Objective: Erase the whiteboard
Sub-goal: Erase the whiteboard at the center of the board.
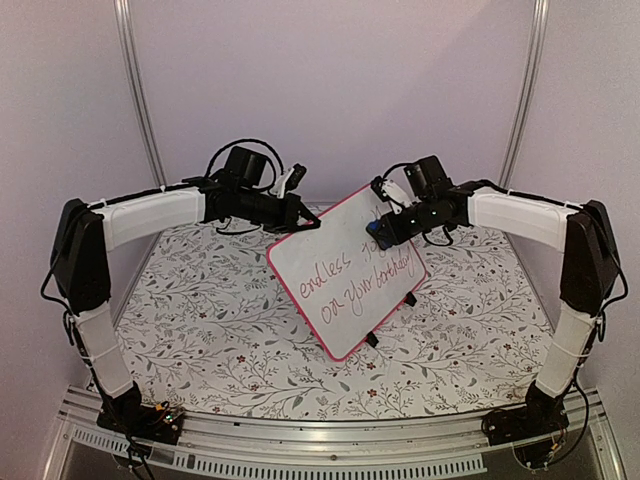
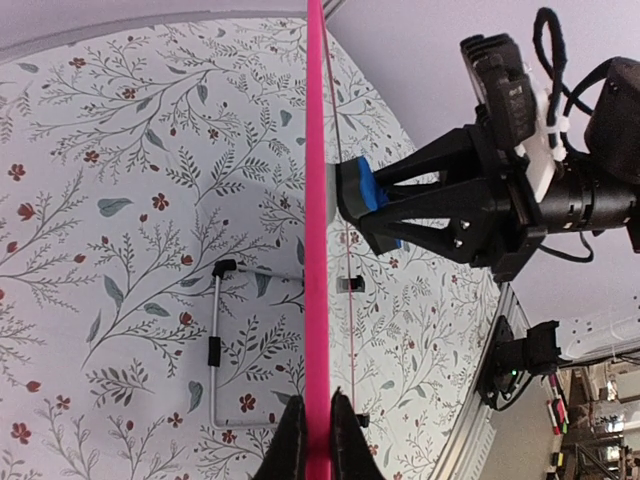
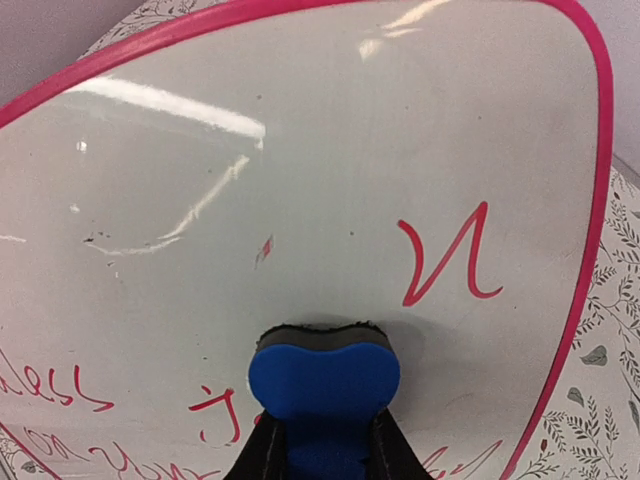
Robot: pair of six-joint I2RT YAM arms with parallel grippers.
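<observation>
Pink-red rounded frame, glossy white face: the whiteboard [image 1: 345,270] stands tilted over the middle of the floral table cover [image 1: 200,330]. My left gripper [image 2: 318,440] is pinched tight on its thin frame edge. My right gripper [image 3: 322,450] is closed around one blue eraser [image 3: 322,380], whose dark felt pad presses flat against the board. Two lines of red handwriting [image 1: 355,285] show, and two black clip feet [image 1: 410,298] sit on its lower edge.
</observation>
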